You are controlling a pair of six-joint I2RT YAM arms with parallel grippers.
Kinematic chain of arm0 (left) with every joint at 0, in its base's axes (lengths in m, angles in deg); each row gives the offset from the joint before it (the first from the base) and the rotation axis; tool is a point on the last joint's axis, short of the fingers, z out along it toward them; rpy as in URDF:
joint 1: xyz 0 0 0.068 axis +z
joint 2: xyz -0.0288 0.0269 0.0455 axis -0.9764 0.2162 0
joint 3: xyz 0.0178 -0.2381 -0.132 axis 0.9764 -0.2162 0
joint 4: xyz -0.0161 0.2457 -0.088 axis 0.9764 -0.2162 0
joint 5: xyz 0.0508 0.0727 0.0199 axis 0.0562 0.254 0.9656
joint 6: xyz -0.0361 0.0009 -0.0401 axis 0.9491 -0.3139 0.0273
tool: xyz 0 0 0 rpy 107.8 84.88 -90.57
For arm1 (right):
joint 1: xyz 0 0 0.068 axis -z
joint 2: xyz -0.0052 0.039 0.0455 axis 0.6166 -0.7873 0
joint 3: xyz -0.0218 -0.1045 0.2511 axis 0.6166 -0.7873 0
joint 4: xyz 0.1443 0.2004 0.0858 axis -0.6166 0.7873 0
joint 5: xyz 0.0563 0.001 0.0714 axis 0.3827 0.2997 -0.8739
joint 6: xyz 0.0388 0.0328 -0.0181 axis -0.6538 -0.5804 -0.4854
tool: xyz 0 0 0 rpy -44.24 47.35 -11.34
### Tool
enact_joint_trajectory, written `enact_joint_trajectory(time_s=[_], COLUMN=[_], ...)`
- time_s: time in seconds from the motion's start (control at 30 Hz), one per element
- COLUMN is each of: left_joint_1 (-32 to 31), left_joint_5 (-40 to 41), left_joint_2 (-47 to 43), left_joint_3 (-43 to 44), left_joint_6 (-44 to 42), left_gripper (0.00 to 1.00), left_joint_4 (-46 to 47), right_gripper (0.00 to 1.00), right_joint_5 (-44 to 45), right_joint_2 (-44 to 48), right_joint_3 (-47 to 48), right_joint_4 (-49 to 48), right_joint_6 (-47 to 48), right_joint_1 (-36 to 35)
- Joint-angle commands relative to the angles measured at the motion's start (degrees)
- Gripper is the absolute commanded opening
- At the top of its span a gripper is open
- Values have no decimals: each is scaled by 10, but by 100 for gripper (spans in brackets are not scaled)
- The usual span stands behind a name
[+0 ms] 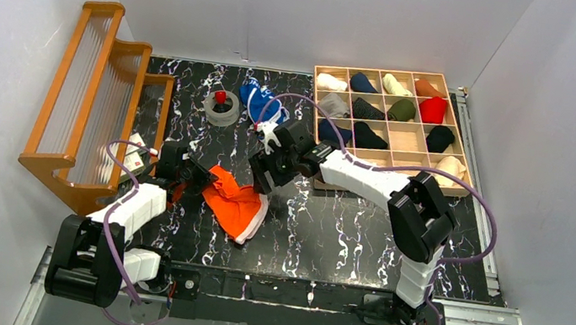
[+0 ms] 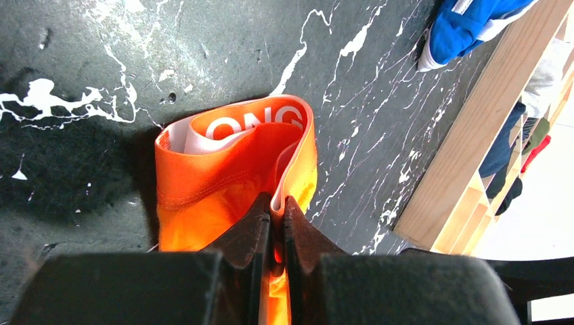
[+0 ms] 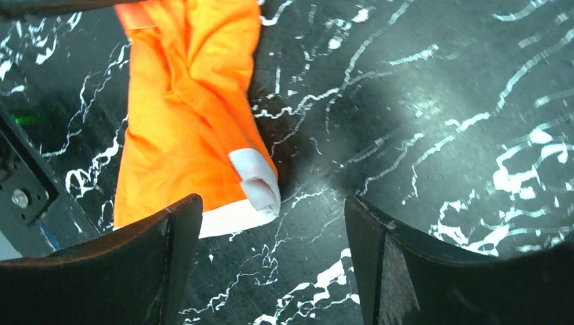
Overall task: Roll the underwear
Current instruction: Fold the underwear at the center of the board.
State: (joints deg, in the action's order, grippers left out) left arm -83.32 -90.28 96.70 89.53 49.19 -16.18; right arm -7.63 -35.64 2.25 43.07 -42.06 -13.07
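The orange underwear point(image 1: 234, 203) lies crumpled on the black marbled table, left of centre. My left gripper point(image 1: 195, 178) is shut on its waistband edge; in the left wrist view the gripper point(image 2: 276, 211) pinches the white-lined band, and the lettered waistband point(image 2: 254, 124) curls beyond it. My right gripper point(image 1: 267, 178) hovers just right of the orange fabric, open and empty; in the right wrist view the gripper point(image 3: 274, 217) has its jaws wide apart, with the white-trimmed leg hem point(image 3: 256, 180) between them. The blue underwear point(image 1: 260, 104) lies bunched at the back, also in the left wrist view point(image 2: 467, 27).
A wooden grid box point(image 1: 396, 125) with several rolled garments stands at the back right. An orange wooden rack point(image 1: 93, 105) stands at the left. A tape roll point(image 1: 222, 107) with a red thing in it lies near the blue underwear.
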Motion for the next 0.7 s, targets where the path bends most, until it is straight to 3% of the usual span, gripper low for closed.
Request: enact_joint_trajectory(time_s=[0.0,0.23,0.43,0.67], left_joint_1=[5,7,9,11], left_joint_5=[-10,-17,-23,-28], left_joint_2=[4,11,13,15], left_joint_3=[16,17,18,18], left_joint_6=[-10,-13,-13,-12], left_gripper=[0,0,0,0], left_joint_4=[-8,-7,-4,1], right_gripper=[82,76,63,59], right_joint_5=[-64,-120,-142,-169], right_joint_2=[7,19,25,24], right_joint_3=[-25,-90,-112,-126], right_joint_4=[-103,-218,-245,-266], right_joint_6=[116,218,279,311], right_joint_1=[-8,-8,-8,-8])
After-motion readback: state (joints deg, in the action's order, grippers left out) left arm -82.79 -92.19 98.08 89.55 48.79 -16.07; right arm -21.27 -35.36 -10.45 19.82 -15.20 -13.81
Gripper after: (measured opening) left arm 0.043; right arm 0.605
